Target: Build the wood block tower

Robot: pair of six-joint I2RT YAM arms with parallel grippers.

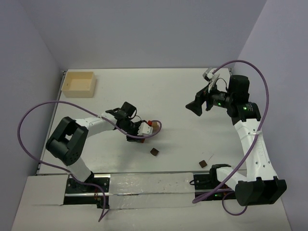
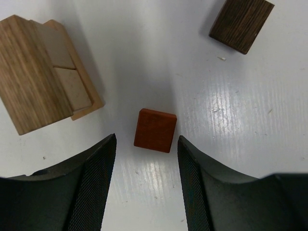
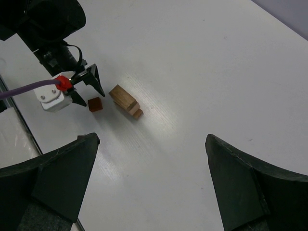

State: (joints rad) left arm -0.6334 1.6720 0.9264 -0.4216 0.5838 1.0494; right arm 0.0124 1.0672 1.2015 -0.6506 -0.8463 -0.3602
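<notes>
Before left tool (image 2: 147, 139), reddish block (image 2: 155, 130) — dark block (image 2: 240, 21) cropped

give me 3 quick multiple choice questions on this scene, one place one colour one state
1. Where is the pale box in the top view? A near right; B far left; C centre.
2. Colour of the block between the left gripper's fingers? A blue; B white; C reddish-brown.
3. The right gripper is: A open, empty; B shut on a block; C out of view.
1 B, it sits by the far left corner. 2 C, plain in the left wrist view. 3 A, fingers wide apart, nothing between.
</notes>
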